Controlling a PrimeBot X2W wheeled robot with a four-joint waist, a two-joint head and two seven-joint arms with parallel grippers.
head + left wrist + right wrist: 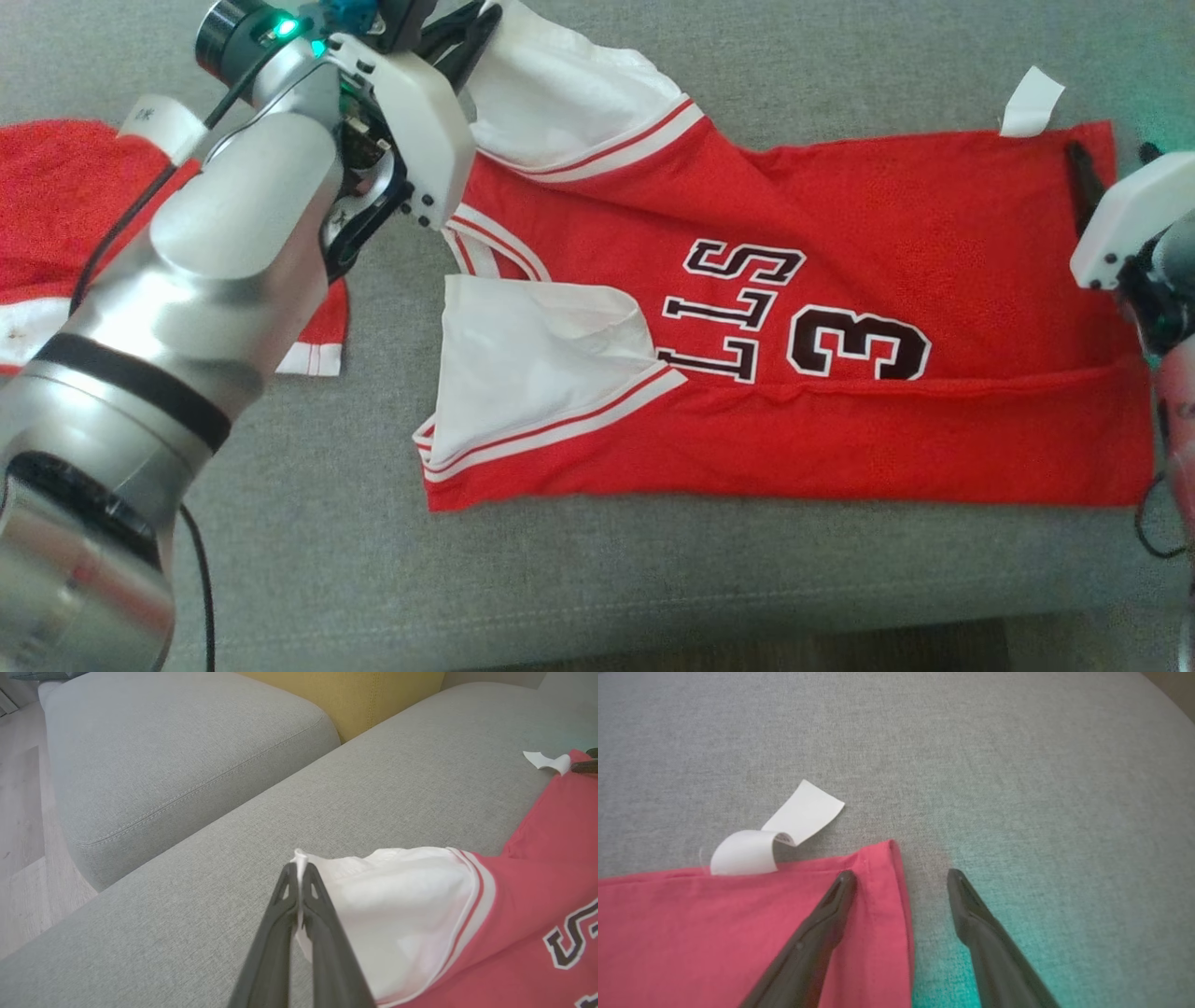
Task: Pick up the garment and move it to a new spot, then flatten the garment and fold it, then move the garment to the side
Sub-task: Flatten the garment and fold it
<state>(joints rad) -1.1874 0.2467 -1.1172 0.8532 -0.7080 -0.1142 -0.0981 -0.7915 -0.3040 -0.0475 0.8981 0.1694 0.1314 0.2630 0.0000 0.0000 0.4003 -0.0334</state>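
Red jersey [887,439] with white sleeves, flat on a grey fabric sofa cushion [653,579].
Its long axis runs gripper to gripper, neck toward the left gripper [299,870], which clamps the tip of a white sleeve [397,891]; the right gripper [901,877] gapes astride the hem corner.

jersey [887,252]: lettering partly under fold | second red garment [56,205]: part behind left arm [233,224], cut by edge

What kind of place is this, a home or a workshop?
Probably a home living room: the jersey lies on a grey sofa, with a yellow cushion and wood floor nearby.
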